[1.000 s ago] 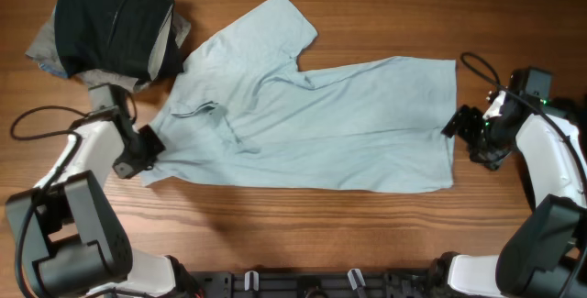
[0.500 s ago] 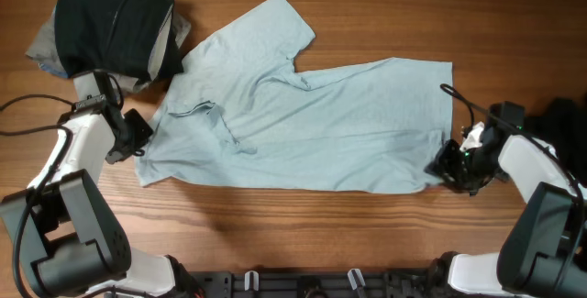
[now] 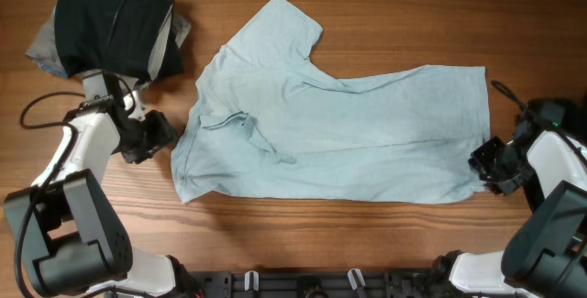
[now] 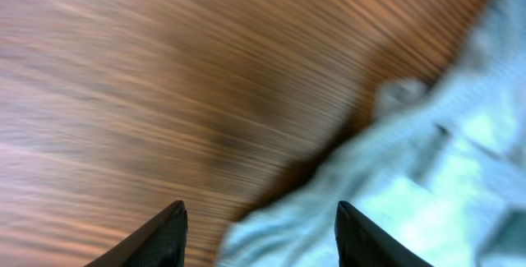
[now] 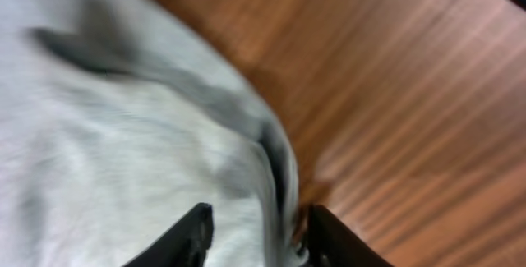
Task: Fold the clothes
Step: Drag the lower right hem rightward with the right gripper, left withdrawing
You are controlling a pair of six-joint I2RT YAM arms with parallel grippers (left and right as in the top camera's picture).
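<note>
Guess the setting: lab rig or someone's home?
Probably a lab robot workstation, not a home: a left arm and right arm are mounted at a wooden table, with only a pale blue T-shirt and a pile of dark garments laid out.

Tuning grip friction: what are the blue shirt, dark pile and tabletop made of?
Blue shirt: soft matte knit, likely cotton; it wrinkles and lies limp. Dark pile: matte black and grey cloth, creased; fibre unclear. Tabletop: wood or wood-look laminate, striped grain, faint sheen.

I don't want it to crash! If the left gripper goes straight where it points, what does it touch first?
Probably the pale blue T-shirt: its edge lies just ahead of the left gripper.
</note>
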